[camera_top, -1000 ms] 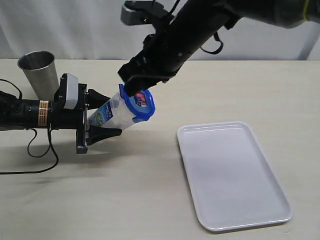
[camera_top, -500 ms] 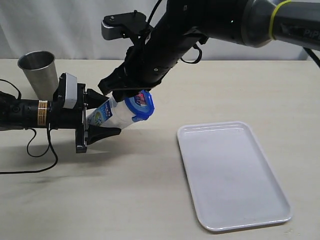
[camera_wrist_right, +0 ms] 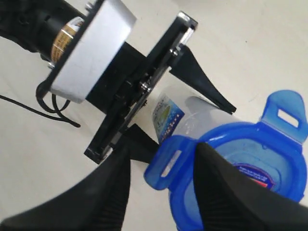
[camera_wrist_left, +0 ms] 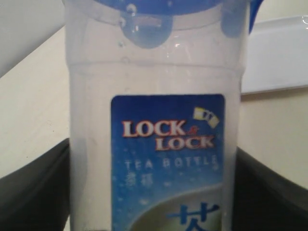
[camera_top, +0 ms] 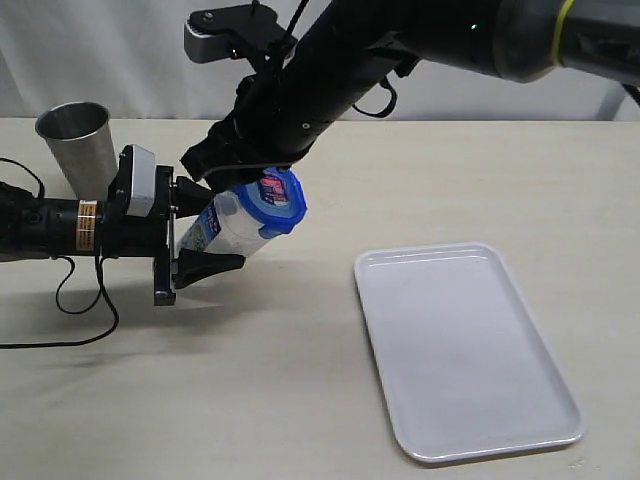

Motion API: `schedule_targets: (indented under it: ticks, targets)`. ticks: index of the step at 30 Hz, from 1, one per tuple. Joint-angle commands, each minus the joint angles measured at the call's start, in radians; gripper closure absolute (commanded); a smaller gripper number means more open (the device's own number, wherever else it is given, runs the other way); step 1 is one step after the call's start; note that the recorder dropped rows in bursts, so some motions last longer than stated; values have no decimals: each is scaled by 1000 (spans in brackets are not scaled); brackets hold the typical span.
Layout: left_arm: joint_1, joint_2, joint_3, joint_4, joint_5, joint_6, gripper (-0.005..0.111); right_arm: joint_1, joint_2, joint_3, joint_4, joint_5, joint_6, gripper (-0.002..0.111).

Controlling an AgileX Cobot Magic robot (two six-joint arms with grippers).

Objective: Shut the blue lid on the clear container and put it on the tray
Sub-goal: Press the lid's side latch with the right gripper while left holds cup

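The clear container (camera_top: 238, 225) hangs tilted above the table, mouth toward the tray (camera_top: 460, 350), with my left gripper (camera_top: 215, 228) shut on its sides. In the left wrist view the black fingers (camera_wrist_left: 33, 192) press both sides of the container (camera_wrist_left: 154, 72). The blue lid (camera_top: 275, 203) sits on its mouth with tabs still flared out. My right gripper (camera_top: 235, 180) reaches down from above onto the lid's edge. In the right wrist view it (camera_wrist_right: 161, 154) stands open, straddling one tab of the lid (camera_wrist_right: 250, 154).
A grey metal cup (camera_top: 78, 140) stands at the back left, behind the left arm. The white tray lies flat at the right front. The left arm's black cable (camera_top: 70, 300) trails on the table.
The right arm has swung left and lower, bringing its fingers over the lid's near edge. The lid has shifted slightly on the container. The left gripper has kept its hold.
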Motion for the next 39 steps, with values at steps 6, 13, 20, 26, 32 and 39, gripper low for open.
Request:
schedule_targets:
  ticks: [6, 13, 20, 26, 32, 39]
  targets:
    - [-9, 0, -4, -11, -16, -25, 107, 4, -31, -9, -60, 22, 34, 67]
    - [-9, 0, -4, -11, -16, -26, 107, 7, 12, -9, -151, -38, 150, 67]
    - [-9, 0, -4, -11, -16, -30, 107, 7, 74, -9, -119, -22, 147, 67]
    - [-9, 0, -4, -11, -16, -30, 107, 44, 101, -9, -156, 11, 157, 70]
    - [-9, 0, -4, -11, -16, -30, 107, 88, 110, -9, -186, -7, 158, 77]
    - [-9, 0, -4, -7, -16, -30, 107, 112, 138, -9, -254, 3, 143, 98]
